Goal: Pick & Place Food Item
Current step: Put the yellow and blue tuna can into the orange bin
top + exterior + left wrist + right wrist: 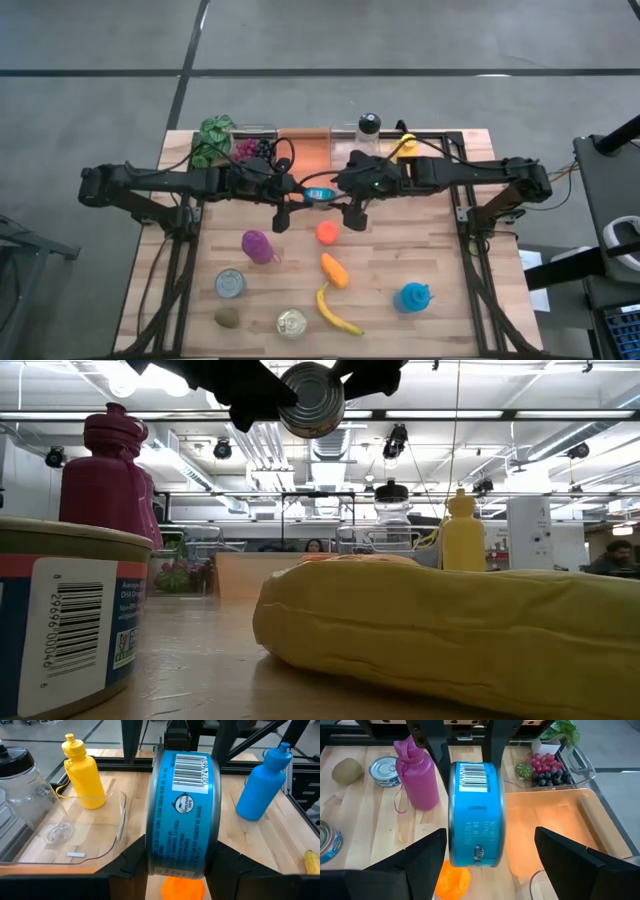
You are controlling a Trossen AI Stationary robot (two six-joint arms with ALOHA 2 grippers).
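Blue can (182, 815) midair above tabletop (450, 260), left gripper (175, 862) fingers clamped on it, right gripper (492, 857) fingers spread wide either side, not touching

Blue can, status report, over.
Left gripper shut on blue can, held in air. Right gripper open around it. Orange fruit on table below.

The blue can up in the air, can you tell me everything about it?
The blue can is a flat, round tin with shiny metal ends and a blue paper label bearing a barcode and a small dolphin mark. It hangs on its edge above the table, over an orange fruit. The left pincer clamps its flat ends. The right pincer stands open around it, not touching.
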